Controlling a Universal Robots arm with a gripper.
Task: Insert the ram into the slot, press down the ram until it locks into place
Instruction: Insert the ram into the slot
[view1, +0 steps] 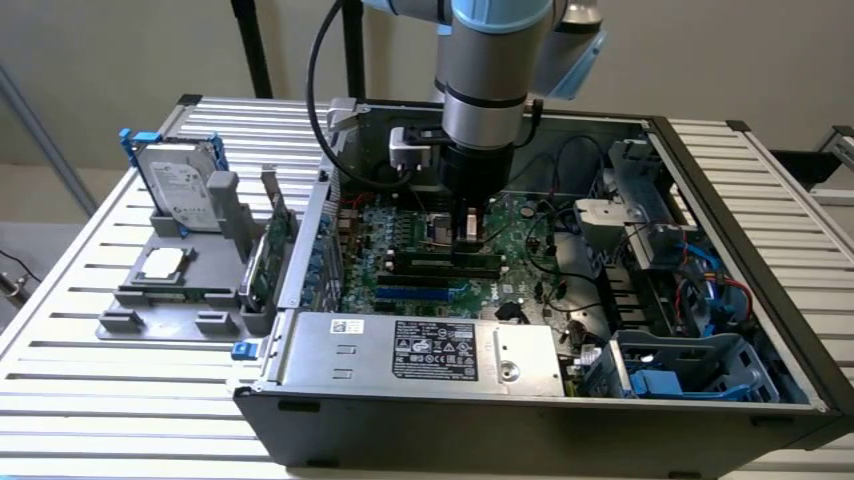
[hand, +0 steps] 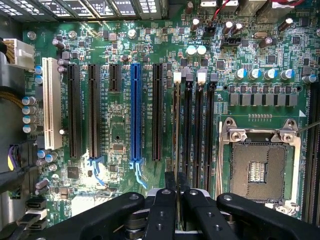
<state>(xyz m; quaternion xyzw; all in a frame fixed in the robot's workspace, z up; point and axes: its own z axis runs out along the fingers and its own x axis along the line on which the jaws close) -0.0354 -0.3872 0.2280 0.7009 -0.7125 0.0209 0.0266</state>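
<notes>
The ram (hand: 176, 125) shows edge-on as a thin brownish line standing in the slot (hand: 176, 79), the outermost of several parallel black sockets beside the CPU socket. My gripper (hand: 176, 184) straddles the stick's near end, one dark fingertip pressed on each side, so it is shut on the ram. In the exterior view the gripper (view1: 467, 235) reaches straight down into the open computer case. Just below it, the ram (view1: 434, 262) lies lengthwise in the row of black slots (view1: 441, 272) on the green motherboard.
A blue slot (hand: 135, 115), black card slots and a white slot (hand: 51, 102) lie beside the memory sockets. The open CPU socket (hand: 260, 165) is on the other side. Outside the case, a grey fixture (view1: 174, 290) holds a hard drive (view1: 180, 185) and a green expansion card (view1: 276, 250). The power supply (view1: 414, 350) borders the front.
</notes>
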